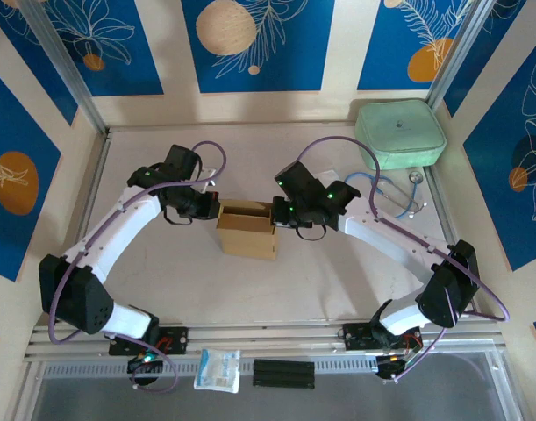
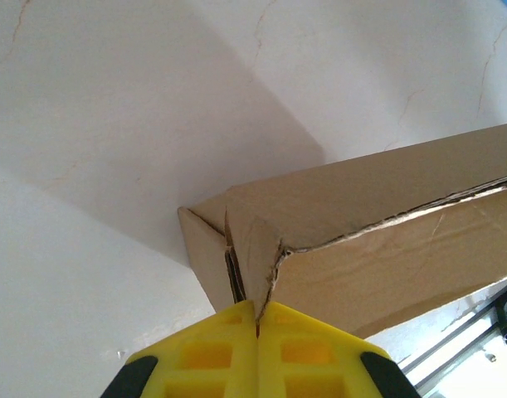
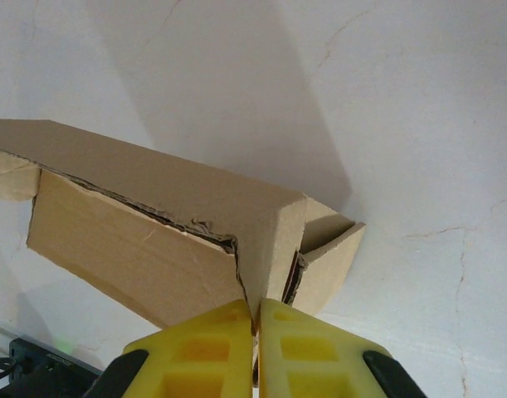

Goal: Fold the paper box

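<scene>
Near edge: a white packet (image 1: 218,369) and a black bar (image 1: 283,373). Worktop (image 1: 162,289) centre: the paper box (image 1: 246,230), with the left claw (image 2: 257,311) and right claw (image 3: 255,308) each pinched tight on an end corner. Bare surface lies all around it. Far right corner: stethoscope (image 1: 399,189), mint-green case (image 1: 399,133).

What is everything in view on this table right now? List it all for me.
paper box: one, brown, table centre, between the pincers
case: one, mint green, far right corner
stethoscope: one, light blue tubing, beside the case
packet: one, white, near edge
strip: one, black, right of the packet
table: one, white, under everything
left pincer: one, yellow, shut on the box's left end
right pincer: one, yellow, shut on the box's right end
</scene>
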You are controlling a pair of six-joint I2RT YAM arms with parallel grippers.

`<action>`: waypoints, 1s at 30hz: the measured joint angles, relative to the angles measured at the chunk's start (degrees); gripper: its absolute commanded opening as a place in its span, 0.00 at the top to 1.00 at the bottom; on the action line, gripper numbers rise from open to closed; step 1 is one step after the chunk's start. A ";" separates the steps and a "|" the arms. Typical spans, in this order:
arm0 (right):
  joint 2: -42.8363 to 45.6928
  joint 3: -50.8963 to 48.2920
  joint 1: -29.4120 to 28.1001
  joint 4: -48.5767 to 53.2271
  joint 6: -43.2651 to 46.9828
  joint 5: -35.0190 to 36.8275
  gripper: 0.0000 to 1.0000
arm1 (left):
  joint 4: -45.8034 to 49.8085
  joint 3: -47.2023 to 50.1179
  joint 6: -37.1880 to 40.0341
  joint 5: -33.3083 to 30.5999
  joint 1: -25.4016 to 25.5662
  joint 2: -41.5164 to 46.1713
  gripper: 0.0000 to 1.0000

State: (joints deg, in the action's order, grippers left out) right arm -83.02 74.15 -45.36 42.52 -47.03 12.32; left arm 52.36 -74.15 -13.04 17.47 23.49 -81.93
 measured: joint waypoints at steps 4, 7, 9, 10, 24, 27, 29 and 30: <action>0.09 -0.81 0.07 -0.44 -0.26 -0.37 0.92 | 0.00 0.00 -0.04 0.00 0.04 0.00 1.00; 0.33 -1.97 0.04 -0.83 -0.50 -0.35 0.92 | -0.02 0.00 -0.15 0.00 0.07 0.00 1.00; 0.52 -2.51 -0.04 -1.25 -0.59 -0.33 0.93 | 0.00 -0.02 -0.15 -0.02 0.07 0.00 1.00; 0.66 -2.69 -0.07 -1.42 -0.59 -0.28 0.93 | 0.02 -0.04 -0.15 -0.04 0.07 0.00 1.00; 0.72 -2.73 -0.33 -1.40 -0.35 0.59 0.95 | 1.31 -0.70 0.09 -2.21 0.44 0.02 1.00; 0.72 -2.73 -0.39 -1.40 -0.35 0.74 0.95 | 1.31 -0.70 0.09 -2.08 0.44 0.04 1.00; 0.72 -2.73 -0.42 -1.40 -0.33 0.76 0.95 | 1.31 -0.70 0.09 -1.86 0.44 0.04 1.00; 0.72 -2.73 -0.42 -1.40 -0.28 0.79 0.95 | 1.33 -0.70 0.07 -1.68 0.46 0.04 1.00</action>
State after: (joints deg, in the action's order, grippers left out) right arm -82.30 71.42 -45.78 41.12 -47.31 13.10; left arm 53.69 -74.85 -12.97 15.79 23.94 -81.89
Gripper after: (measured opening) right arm 0.057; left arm 0.054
